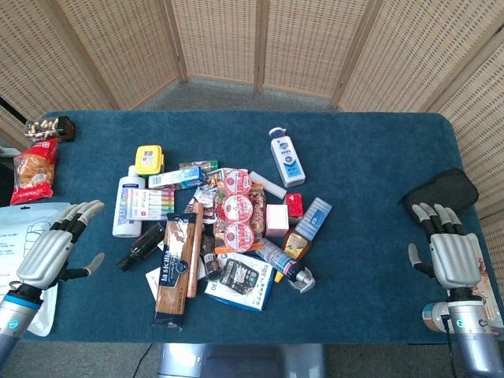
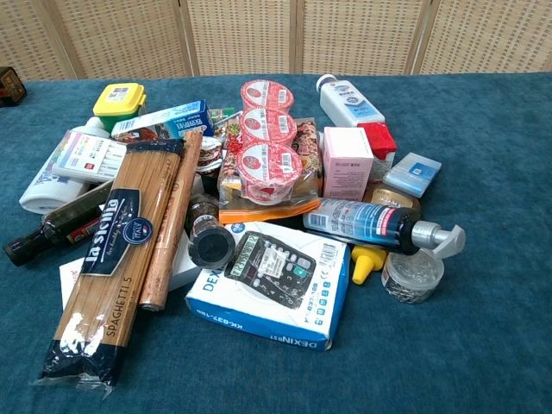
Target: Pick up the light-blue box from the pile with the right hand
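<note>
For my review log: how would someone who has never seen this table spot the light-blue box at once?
Start at the pile on the blue table and go to its edge nearest the right hand. There the light-blue box lies flat beside the pink box and red box. It is the only pale-blue, slim one there.

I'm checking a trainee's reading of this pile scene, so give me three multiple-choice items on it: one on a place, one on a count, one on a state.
1. Where does the light-blue box lie in the pile?
A. at its right edge
B. under the spaghetti pack
C. at the table's far-left corner

2. How many red-lidded round cups sit in a row?
A. one
B. three
C. five

3. What is the right hand doing?
A. holding the box
B. pressing on the pump bottle
C. holding nothing, fingers apart

Answers: 1 A, the box lies on the pile's right side next to the pink box. 2 B, three lids show in both views. 3 C, it is on the table's right, well apart from the pile.
</note>
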Robot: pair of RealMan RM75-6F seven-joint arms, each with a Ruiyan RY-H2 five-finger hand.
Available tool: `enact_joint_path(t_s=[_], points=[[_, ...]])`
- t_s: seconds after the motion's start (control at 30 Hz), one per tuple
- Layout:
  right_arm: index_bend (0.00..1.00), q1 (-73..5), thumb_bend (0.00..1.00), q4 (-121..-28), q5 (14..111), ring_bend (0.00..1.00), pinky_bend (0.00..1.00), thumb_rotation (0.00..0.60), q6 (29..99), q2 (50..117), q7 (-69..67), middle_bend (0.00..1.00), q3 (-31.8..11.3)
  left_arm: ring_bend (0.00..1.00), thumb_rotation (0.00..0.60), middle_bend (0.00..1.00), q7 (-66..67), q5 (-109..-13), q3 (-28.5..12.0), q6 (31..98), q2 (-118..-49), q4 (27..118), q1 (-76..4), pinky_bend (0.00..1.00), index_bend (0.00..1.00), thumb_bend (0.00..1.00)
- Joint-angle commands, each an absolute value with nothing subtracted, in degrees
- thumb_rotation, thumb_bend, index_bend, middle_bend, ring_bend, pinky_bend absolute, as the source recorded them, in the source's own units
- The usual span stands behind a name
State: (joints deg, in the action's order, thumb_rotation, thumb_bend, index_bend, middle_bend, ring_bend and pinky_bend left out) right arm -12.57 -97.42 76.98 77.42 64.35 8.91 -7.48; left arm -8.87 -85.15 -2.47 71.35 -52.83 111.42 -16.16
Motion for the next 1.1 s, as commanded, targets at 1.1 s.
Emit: enact_joint_path(t_s=[1.1], points=[[0.0,-19.52,0.33,-97.72,75.91,0.0,0.0,0.558,67.03,66.93,11.78,0.0,-7.97,0.0,0.6,0.0,-9.08,-84.09,-2.64,70.45,-53.58,110.7,-16.86,0.0,0.0,0.42]])
